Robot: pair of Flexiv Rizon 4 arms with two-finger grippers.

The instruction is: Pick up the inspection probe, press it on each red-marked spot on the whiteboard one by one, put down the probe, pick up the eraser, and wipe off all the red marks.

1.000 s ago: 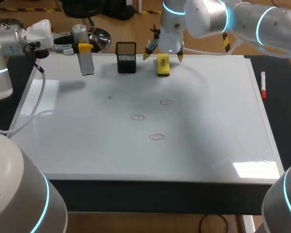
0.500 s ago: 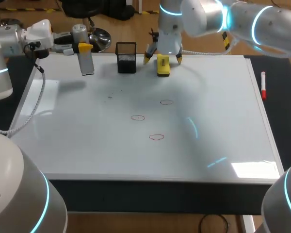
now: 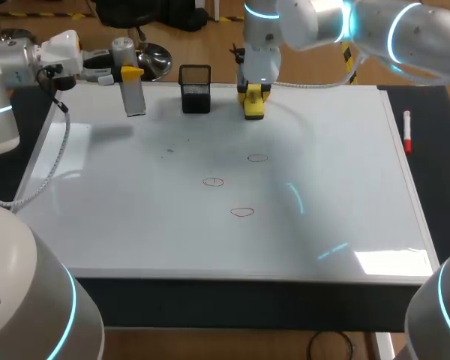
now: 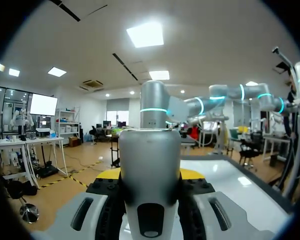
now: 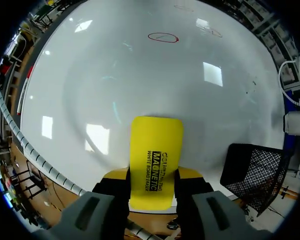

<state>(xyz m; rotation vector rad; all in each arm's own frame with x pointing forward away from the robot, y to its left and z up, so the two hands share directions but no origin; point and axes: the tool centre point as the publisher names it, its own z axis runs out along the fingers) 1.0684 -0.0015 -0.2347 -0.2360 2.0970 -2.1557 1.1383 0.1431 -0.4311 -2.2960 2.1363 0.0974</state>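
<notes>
The yellow eraser [image 3: 253,102] lies at the whiteboard's [image 3: 345,187] far edge. My right gripper [image 3: 253,91] is shut on it; in the right wrist view both fingers press the sides of the eraser [image 5: 156,145] in the gripper [image 5: 154,176]. Three red marks are drawn mid-board: one [image 3: 258,157], another [image 3: 213,181] and the nearest [image 3: 241,211]; one mark [image 5: 163,37] shows ahead of the eraser. Over the far left corner my left gripper [image 3: 130,73] is shut on the silver inspection probe [image 3: 133,96], held upright. The probe [image 4: 150,155] fills the left gripper [image 4: 150,174].
A black mesh holder [image 3: 195,88] stands just left of the eraser, close beside the right gripper [image 5: 252,172]. A red marker [image 3: 407,133] lies off the board's right edge on the dark mat. Faint grey smudges [image 3: 169,151] sit left of the marks.
The right gripper's fingers, wide apart around the eraser a second ago, have come down and closed onto its sides. The left arm and probe have not moved.
</notes>
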